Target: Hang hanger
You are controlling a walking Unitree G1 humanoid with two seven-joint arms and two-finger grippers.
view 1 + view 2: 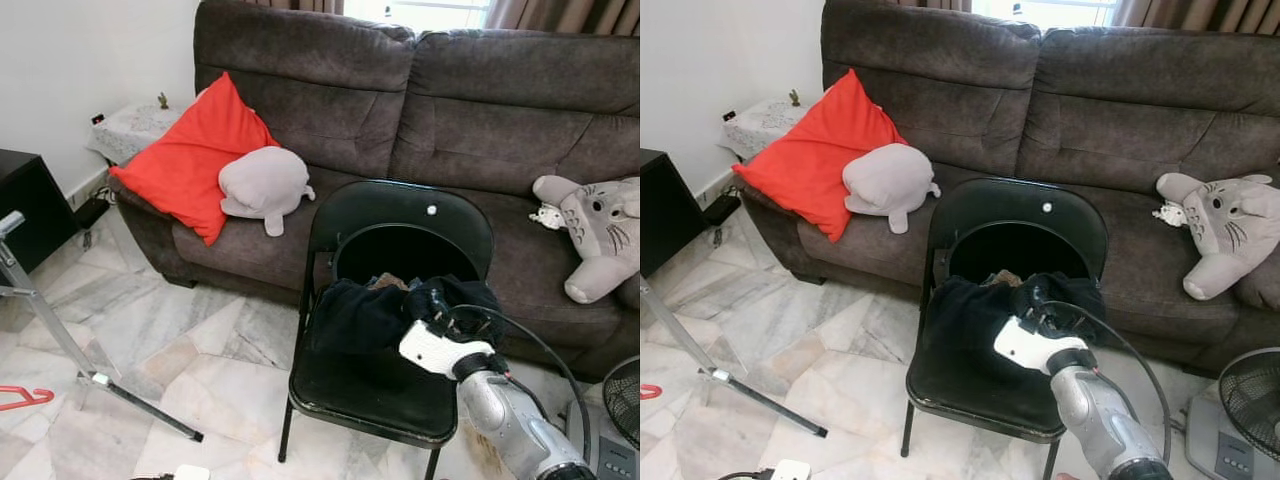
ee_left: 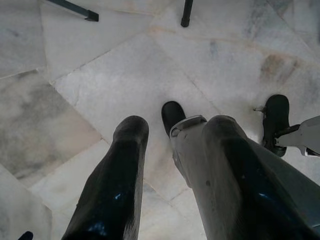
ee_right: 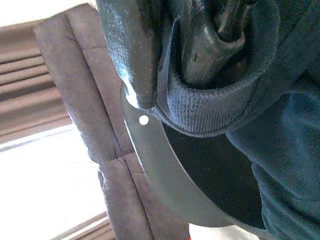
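Right gripper (image 1: pixel 432 300) is buried in the dark garment (image 1: pixel 370 312) heaped on the seat of the black folding chair (image 1: pixel 400 215), right beneath its own wrist. In the right wrist view its black fingers (image 3: pixel 135 55) pinch a ribbed knit edge of the cloth, so it looks clenched on the garment, probably to lift it off the seat. A red hanger (image 1: pixel 25 398) is in the air above the marble floor (image 1: pixel 200 340), well off to the gripper's left, beside a metal rack leg (image 1: pixel 60 335). Left gripper (image 2: pixel 172 165) hangs idle over the floor, fingers spread apart, holding nothing.
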